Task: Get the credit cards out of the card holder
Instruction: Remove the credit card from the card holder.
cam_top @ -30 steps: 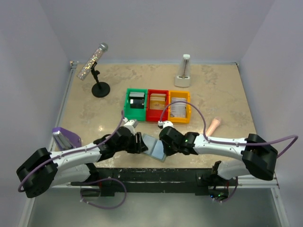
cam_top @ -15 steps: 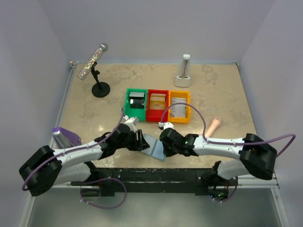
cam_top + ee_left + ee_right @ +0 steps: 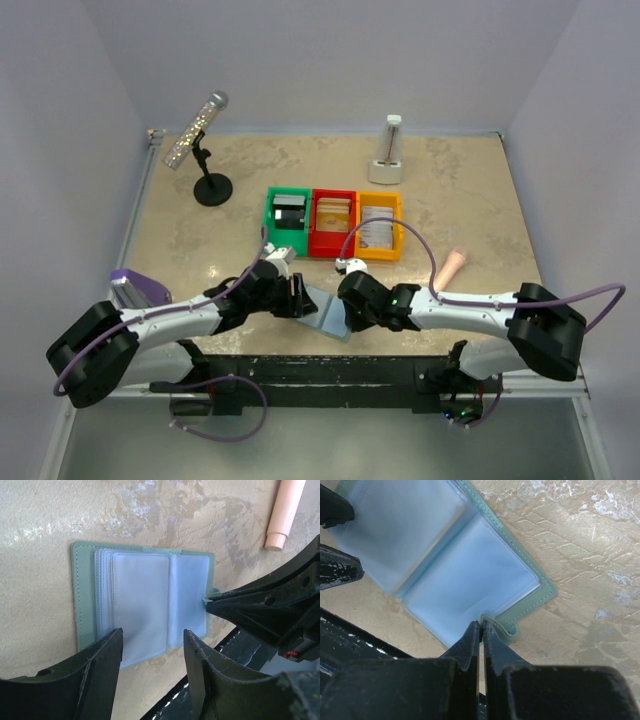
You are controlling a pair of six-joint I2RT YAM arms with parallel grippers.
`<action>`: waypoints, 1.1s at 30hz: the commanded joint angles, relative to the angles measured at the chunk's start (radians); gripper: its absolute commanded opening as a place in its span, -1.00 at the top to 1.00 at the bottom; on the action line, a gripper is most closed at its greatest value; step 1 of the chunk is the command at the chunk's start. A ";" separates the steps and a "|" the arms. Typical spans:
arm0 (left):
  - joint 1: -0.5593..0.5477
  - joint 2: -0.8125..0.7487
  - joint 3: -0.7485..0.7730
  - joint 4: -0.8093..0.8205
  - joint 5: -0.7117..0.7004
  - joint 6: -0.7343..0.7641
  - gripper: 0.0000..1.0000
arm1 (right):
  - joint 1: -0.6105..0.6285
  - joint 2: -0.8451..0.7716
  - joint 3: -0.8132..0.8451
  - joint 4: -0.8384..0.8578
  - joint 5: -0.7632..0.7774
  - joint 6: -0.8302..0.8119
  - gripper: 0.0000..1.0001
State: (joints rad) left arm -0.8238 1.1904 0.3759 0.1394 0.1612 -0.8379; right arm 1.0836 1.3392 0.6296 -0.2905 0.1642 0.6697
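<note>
The card holder (image 3: pixel 326 311) lies open near the table's front edge, a pale blue-green wallet (image 3: pixel 142 600) with clear pockets (image 3: pixel 445 565) in which I see no cards. My left gripper (image 3: pixel 152 632) hovers open over its near edge, touching nothing. The right gripper (image 3: pixel 481 624) is shut, its tips pinching the small tab at the wallet's edge. Credit cards lie in the green (image 3: pixel 288 213), red (image 3: pixel 333 212) and yellow (image 3: pixel 378 228) bins behind the wallet.
A microphone on a black stand (image 3: pixel 205 150) is at the back left and a white upright object (image 3: pixel 388 152) at the back. A peach tube (image 3: pixel 452 266) lies to the right, a purple object (image 3: pixel 135 290) at the left edge. A black rail (image 3: pixel 330 365) borders the front.
The left arm has crept slightly forward and right, toward the wallet, jaws still open. The right gripper and the card holder have stayed in place.
</note>
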 commanded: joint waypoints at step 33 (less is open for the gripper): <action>-0.046 0.141 0.014 0.353 0.267 0.034 -0.12 | -0.001 -0.086 -0.013 -0.047 0.024 0.016 1.00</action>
State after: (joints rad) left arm -0.8623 1.3346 0.3988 0.3779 0.3729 -0.8001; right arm 1.0836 1.3266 0.6262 -0.2985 0.1646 0.6693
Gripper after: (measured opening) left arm 0.560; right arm 0.022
